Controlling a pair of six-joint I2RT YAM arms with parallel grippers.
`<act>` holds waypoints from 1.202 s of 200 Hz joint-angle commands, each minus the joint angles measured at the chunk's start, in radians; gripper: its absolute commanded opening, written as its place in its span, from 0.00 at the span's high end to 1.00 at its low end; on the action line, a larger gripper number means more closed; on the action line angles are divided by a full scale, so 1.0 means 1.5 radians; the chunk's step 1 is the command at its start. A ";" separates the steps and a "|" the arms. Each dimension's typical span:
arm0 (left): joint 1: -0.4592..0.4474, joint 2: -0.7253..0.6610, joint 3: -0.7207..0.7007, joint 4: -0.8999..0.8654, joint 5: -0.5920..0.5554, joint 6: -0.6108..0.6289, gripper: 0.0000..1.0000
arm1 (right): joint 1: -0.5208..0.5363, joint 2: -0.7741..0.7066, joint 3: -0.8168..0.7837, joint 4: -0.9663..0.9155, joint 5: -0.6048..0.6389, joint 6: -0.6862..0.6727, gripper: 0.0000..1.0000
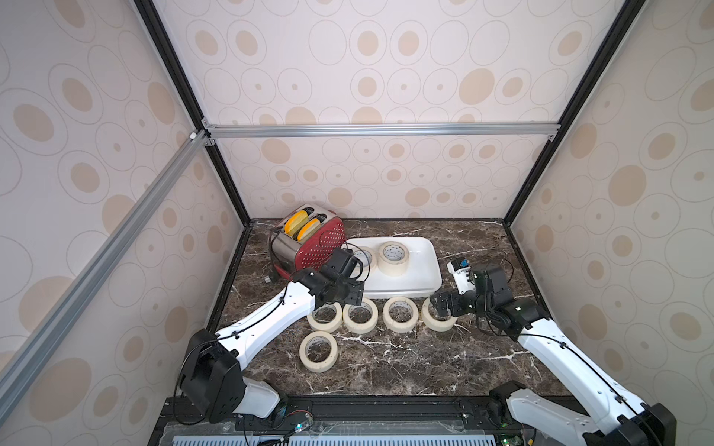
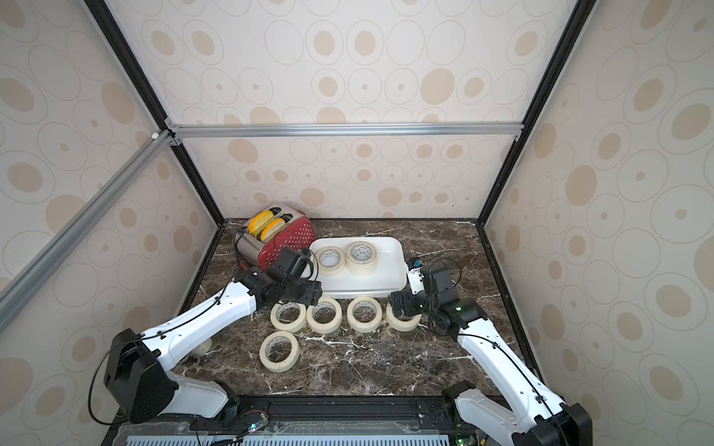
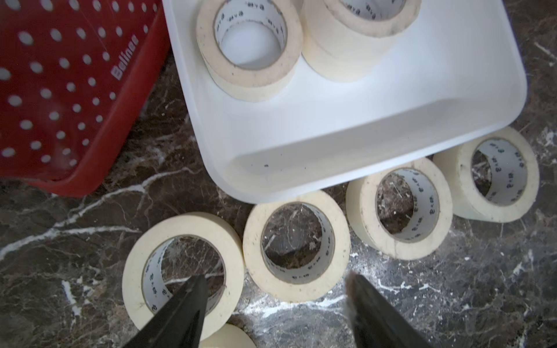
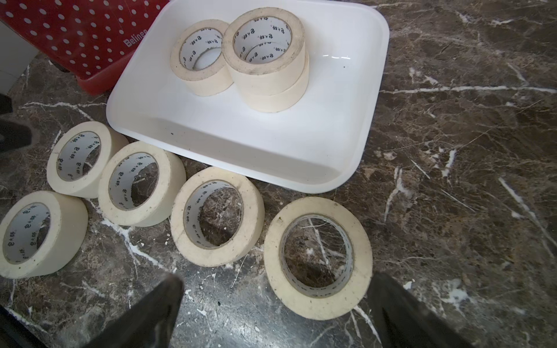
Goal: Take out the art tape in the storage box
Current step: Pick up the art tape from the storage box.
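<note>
The white storage box (image 1: 422, 266) holds three art tape rolls: a single one (image 4: 200, 60) and a stack of two (image 4: 268, 57). Several more cream rolls lie flat on the marble in front of the box, a row (image 1: 400, 313) and one nearer roll (image 1: 318, 351). My left gripper (image 3: 275, 298) hovers open over the left end of that row, one finger (image 3: 187, 304) above a roll's hole (image 3: 180, 265), nothing held. Above the rightmost roll (image 4: 318, 256) my right gripper (image 4: 277, 298) stands open and holds nothing.
A red perforated toaster (image 1: 313, 247) with yellow slices in its slots stands just left of the box, close behind my left arm. Patterned walls close in the dark marble table (image 1: 386, 370) on three sides.
</note>
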 commanded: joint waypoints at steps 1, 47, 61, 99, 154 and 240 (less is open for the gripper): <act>0.002 0.047 0.074 -0.014 -0.024 0.062 0.24 | -0.005 -0.014 0.000 -0.018 0.009 -0.005 0.00; 0.006 0.182 0.209 -0.052 -0.039 0.118 0.26 | -0.007 -0.026 0.004 -0.033 0.013 -0.007 0.00; 0.007 0.220 0.245 -0.059 -0.041 0.132 0.27 | -0.007 -0.031 0.001 -0.034 0.013 -0.008 0.00; 0.011 0.320 0.341 -0.081 -0.044 0.169 0.33 | -0.008 -0.041 -0.009 -0.024 -0.001 0.004 0.00; 0.018 0.450 0.482 -0.134 -0.063 0.223 0.40 | -0.008 -0.056 -0.015 -0.032 0.006 0.005 0.00; 0.047 0.606 0.618 -0.144 -0.002 0.234 0.40 | -0.010 -0.059 -0.021 -0.035 0.014 0.003 0.00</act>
